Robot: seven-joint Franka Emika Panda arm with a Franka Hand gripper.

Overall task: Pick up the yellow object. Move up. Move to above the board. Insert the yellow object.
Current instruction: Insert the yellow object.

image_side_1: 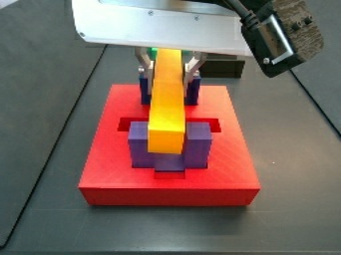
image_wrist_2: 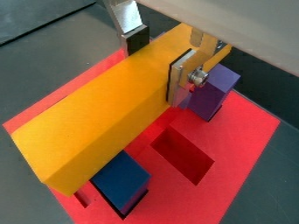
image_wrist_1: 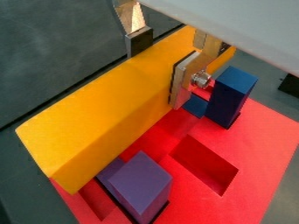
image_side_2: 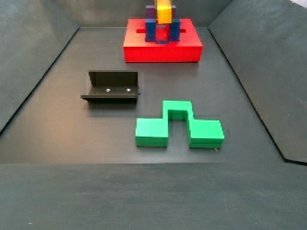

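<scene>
We start with the board, the red slab filling the lower middle of a side view and sitting small at the top centre of the other side view; purple and blue blocks rise from it in pairs. Above it, running from the frame centre up toward the gripper, lies the bar, yellow-orange and long, and it appears to hang above the purple blocks with its near end held up over them, not yet seated in a slot. We judge the bar stiff and light, with plain smooth faces that could slip under a weak squeeze, so the flat long sides near the middle are the sensible place to hold it. The gripper does just that: in both wrist views its silver plates pinch the bar across its width, in the upper middle of the frame. The white housing leaves the fingers in sight in the close side view, but the bar's far end is covered there. An open recess shows in the red surface at lower right. The fixture and green block lie well apart from the board, untouched.
</scene>
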